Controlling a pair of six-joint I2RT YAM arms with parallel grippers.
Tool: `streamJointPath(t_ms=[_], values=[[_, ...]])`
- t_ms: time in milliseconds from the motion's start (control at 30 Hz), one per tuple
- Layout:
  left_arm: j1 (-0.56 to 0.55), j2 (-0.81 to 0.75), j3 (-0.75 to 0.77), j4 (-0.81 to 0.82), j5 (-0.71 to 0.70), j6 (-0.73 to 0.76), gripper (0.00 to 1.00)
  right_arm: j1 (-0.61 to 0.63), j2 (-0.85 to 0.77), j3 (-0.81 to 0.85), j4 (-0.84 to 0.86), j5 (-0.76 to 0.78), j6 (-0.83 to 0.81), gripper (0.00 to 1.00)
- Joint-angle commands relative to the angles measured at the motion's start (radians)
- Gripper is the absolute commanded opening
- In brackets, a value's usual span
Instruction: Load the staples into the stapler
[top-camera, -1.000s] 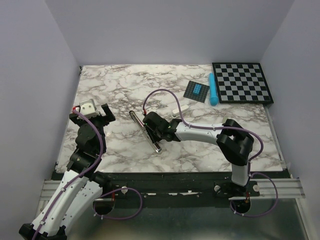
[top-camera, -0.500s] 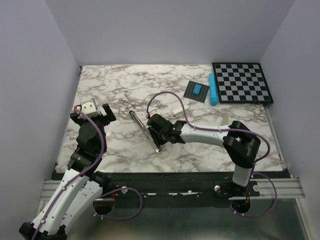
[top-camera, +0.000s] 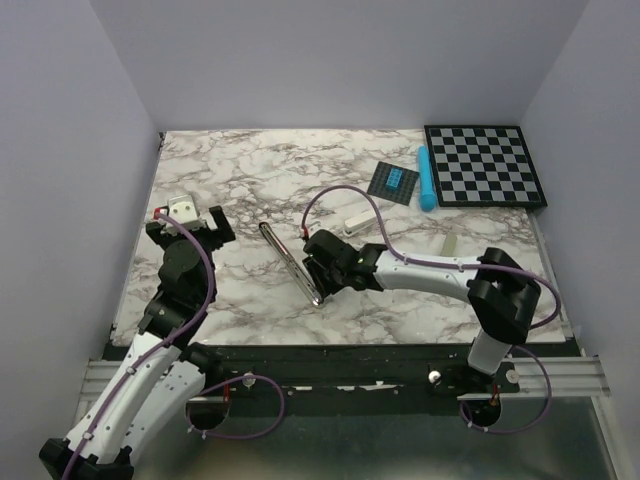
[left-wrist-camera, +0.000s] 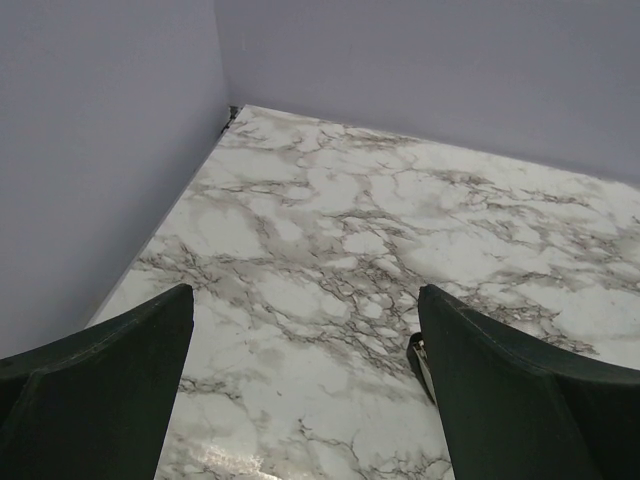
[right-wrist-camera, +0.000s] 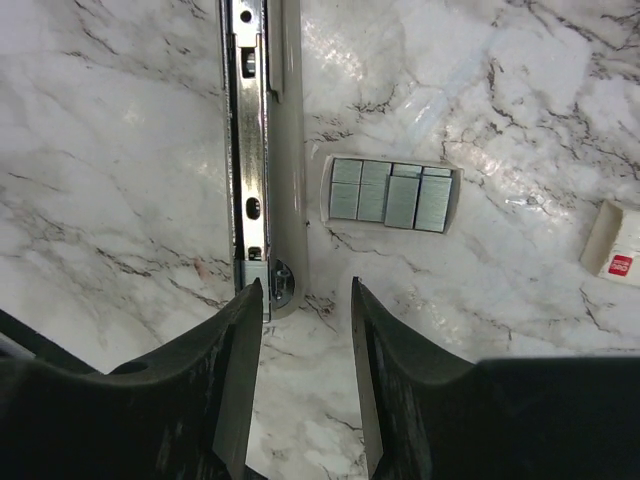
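R end effector slid toward near edge, now at stapler end | narrow gap, empty | staples beside it, some already in it | L end effector wide, empty

- No words, numbers or brand names can be read anywhere.
- The small white box carries a red mark, too small and blurred to read.

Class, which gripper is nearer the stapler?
Right. The right gripper is at the stapler's near end, fingers apart; the left gripper sits well off to its left.
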Motion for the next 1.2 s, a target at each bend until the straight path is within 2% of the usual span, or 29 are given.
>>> streamJointPath(t_ms=[0,167,300,600,767,867,1167], values=[[0.006,0.029,0.012,-0.024,0.038,-0.030,0.99,0.008,-0.105,-0.022,0.045,0.017,-0.013,0.49],[0.010,0.098,0.038,-0.062,0.074,-0.065,0.99,0.008,-0.168,-0.103,0.177,-0.081,-0.060,0.49],[0.035,0.184,0.062,-0.093,0.206,-0.124,0.99,0.008,-0.139,-0.166,0.251,-0.130,-0.046,0.49],[0.168,0.515,0.206,-0.258,0.465,-0.327,0.99,0.011,-0.098,-0.267,0.365,-0.141,-0.031,0.48],[0.182,0.713,0.315,-0.362,0.482,-0.453,0.99,0.013,-0.078,-0.272,0.382,-0.120,-0.049,0.46],[0.182,0.818,0.390,-0.429,0.487,-0.479,0.99,0.013,-0.073,-0.281,0.410,-0.107,-0.057,0.45],[0.182,1.030,0.539,-0.479,0.496,-0.537,0.99,0.019,-0.058,-0.281,0.434,-0.083,-0.080,0.39]])
